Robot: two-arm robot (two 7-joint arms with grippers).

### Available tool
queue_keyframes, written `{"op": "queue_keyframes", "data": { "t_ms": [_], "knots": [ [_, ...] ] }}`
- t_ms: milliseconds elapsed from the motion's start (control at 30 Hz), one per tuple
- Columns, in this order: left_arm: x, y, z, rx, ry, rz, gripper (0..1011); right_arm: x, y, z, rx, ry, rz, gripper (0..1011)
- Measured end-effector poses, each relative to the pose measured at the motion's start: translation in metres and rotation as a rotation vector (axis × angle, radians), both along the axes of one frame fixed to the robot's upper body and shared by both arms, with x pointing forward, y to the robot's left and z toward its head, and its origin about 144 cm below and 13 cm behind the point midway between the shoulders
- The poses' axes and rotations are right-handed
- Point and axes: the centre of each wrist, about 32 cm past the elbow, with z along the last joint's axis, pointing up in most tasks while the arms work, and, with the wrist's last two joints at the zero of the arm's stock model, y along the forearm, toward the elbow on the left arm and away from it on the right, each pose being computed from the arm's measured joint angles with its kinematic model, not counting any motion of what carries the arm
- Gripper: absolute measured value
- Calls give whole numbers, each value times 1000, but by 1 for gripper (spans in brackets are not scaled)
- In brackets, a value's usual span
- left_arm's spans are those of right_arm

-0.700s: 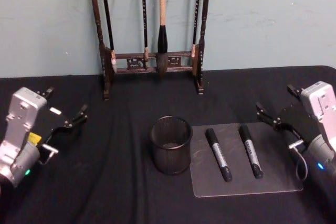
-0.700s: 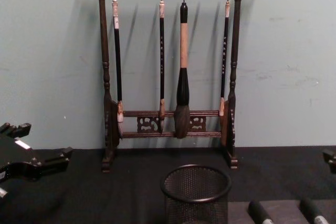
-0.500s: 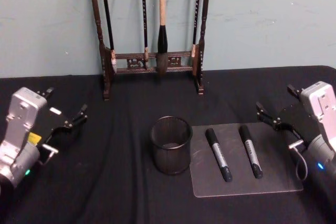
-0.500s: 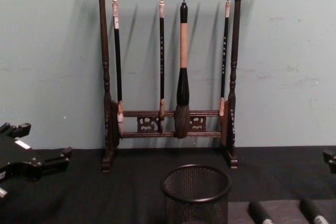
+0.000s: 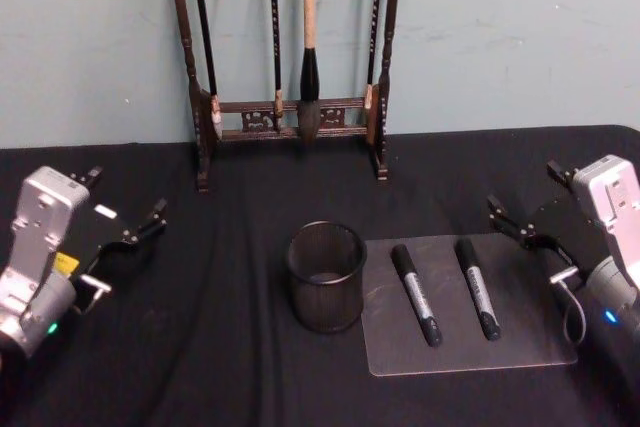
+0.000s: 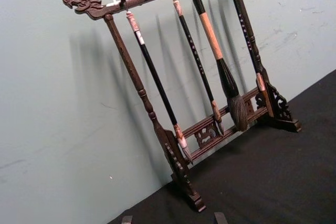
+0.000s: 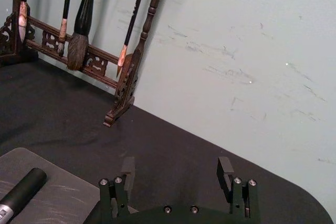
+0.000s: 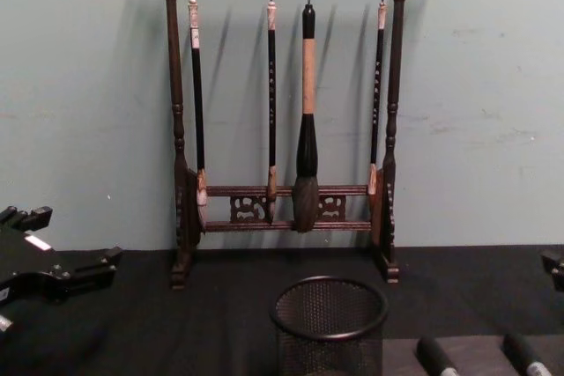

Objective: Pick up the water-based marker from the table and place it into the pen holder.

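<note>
Presently parked with jaws spread and empty: left gripper (image 5: 128,190) over the left side of the table (image 5: 240,247), right gripper (image 5: 520,183) just beside the mat (image 5: 470,349). Two markers (image 5: 415,294) side by side on that mat, right of the pen holder (image 5: 325,277). Could nudge the neighbouring marker, or clip the holder's rim if tilted.

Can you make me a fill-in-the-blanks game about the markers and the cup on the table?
___ black markers lie on the grey mat.
The pen holder stands just to the robot's ___ of the mat.
The rack behind holds ___ brushes.
The left claw and the right claw are both ___, holding nothing.
Missing words: two; left; four; open.
</note>
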Motion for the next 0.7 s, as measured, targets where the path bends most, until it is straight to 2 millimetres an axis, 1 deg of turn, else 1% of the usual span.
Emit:
{"op": "queue_keyframes", "data": {
  "t_ms": [700],
  "knots": [
    [0, 0, 0, 0, 0, 0, 1009, 2, -1, 2, 6, 4, 11, 1000]
  ]
}}
